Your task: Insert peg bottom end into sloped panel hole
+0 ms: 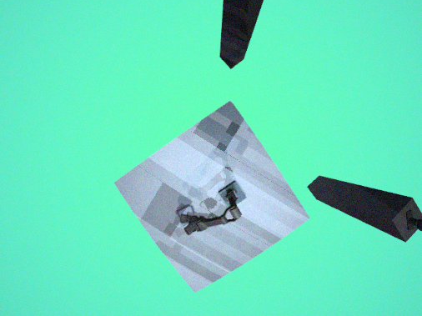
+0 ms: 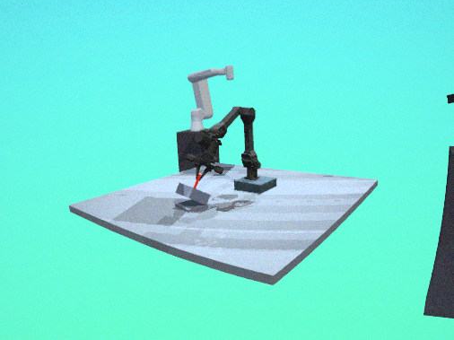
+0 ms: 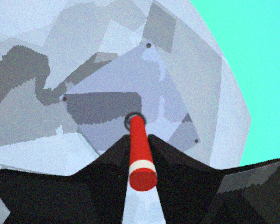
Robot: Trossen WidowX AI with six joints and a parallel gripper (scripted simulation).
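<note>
A red round peg (image 3: 138, 148) (image 2: 196, 180) with a white band near its top is held between my gripper's dark fingers (image 2: 201, 170). It tilts down towards the sloped pale grey panel (image 3: 119, 77) (image 2: 194, 193). In the wrist view the peg's bottom end meets the dark round hole (image 3: 134, 120) in the panel's face. I cannot tell how far it has gone in. In the overhead view the arm reaches left from its base, with the gripper (image 1: 184, 219) over the panel. The peg is too small to make out there.
The arm's base (image 2: 255, 184) (image 1: 230, 192) stands on the pale table (image 2: 269, 245) (image 1: 258, 194). Behind the table a white arm (image 2: 202, 92) stands on a dark block (image 2: 188, 148). Dark blocks carrying other arms stand off the table.
</note>
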